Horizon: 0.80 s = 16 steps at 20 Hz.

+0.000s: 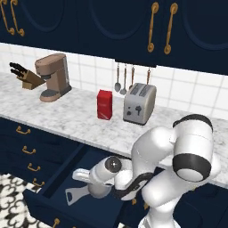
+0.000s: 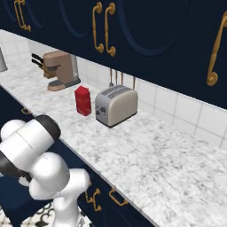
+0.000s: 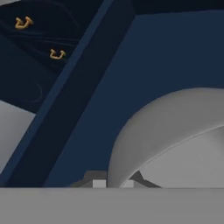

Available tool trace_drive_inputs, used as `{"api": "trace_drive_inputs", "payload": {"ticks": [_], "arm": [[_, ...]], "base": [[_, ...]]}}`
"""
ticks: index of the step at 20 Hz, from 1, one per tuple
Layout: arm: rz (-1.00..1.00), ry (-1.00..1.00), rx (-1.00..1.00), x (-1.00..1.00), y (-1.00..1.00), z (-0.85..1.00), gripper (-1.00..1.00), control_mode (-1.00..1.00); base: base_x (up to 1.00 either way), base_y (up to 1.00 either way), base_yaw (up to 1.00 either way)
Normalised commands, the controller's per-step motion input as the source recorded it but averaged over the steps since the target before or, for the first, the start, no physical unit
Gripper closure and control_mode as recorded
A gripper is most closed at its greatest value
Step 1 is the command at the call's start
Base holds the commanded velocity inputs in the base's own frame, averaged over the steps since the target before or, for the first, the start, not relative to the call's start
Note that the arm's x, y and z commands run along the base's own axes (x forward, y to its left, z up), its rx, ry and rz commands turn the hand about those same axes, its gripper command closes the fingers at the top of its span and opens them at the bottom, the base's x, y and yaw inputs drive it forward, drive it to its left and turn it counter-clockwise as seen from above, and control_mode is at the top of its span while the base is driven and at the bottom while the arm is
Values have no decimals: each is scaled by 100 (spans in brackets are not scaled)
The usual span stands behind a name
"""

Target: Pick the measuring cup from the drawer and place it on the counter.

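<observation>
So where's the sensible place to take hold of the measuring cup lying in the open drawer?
Probably the bowl's rim, from above. The measuring cup lies in the open drawer, whose walls block a sideways approach, and its flat handle lies low near the drawer floor, leaving little to pinch. The upright bowl wall is thin enough to pinch. The gripper is shut on that wall already in the hand view.
</observation>
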Motion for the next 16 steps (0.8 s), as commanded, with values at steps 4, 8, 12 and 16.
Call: {"api": "trace_drive_inputs", "payload": {"ticks": [4, 8, 12, 16], "arm": [[0, -2, -8, 0, 4, 100, 100, -100], [0, 1, -8, 0, 3, 100, 100, -100], [-1, 0, -15, 0, 0, 100, 100, -100], [-3, 0, -19, 0, -8, 98, 100, -100]], "base": [[0, 0, 0], [0, 0, 0], [0, 0, 0], [0, 0, 0]]}}
